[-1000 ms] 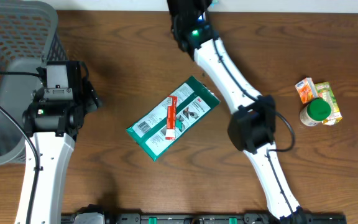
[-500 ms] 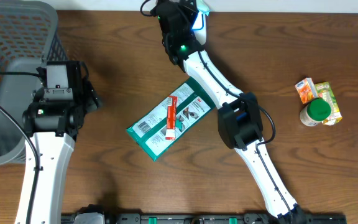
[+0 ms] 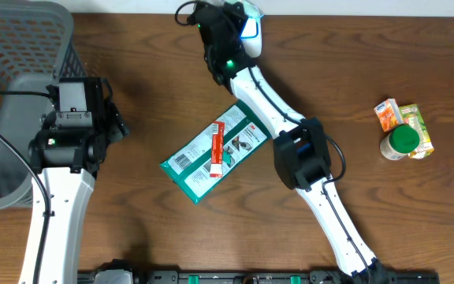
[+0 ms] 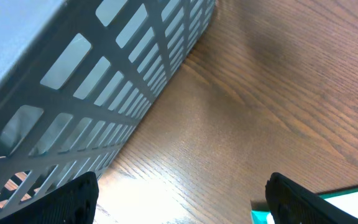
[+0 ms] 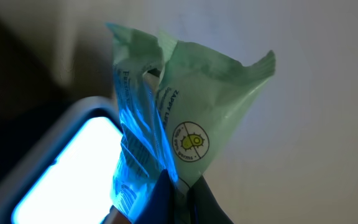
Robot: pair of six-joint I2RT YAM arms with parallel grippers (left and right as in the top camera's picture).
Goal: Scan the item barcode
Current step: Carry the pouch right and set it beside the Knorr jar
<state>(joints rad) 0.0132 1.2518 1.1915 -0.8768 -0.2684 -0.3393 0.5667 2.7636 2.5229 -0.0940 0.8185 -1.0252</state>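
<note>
Your right tool (image 5: 178, 190) clamps a pale green packet (image 5: 194, 106) beside the blue-lit scanner (image 5: 61, 168).
This is at the far edge of the worktop (image 3: 353, 71). Your left tool (image 4: 182, 199) hangs near the basket (image 4: 104, 81), fingers apart, and 1 green pack (image 3: 219, 150) lies mid-worktop.

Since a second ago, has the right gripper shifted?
Yes. The right gripper, shut on a pale green pouch, has swung left along the table's far edge, judged against the green package lying unmoved mid-table.

- The right arm (image 3: 268, 102) swings leftward, from 12 toward 11 o'clock, elbow following.
- The pale green packet (image 5: 188, 118) pinched in the right gripper (image 5: 178, 185), barely seen before, now shows lit blue.
</note>
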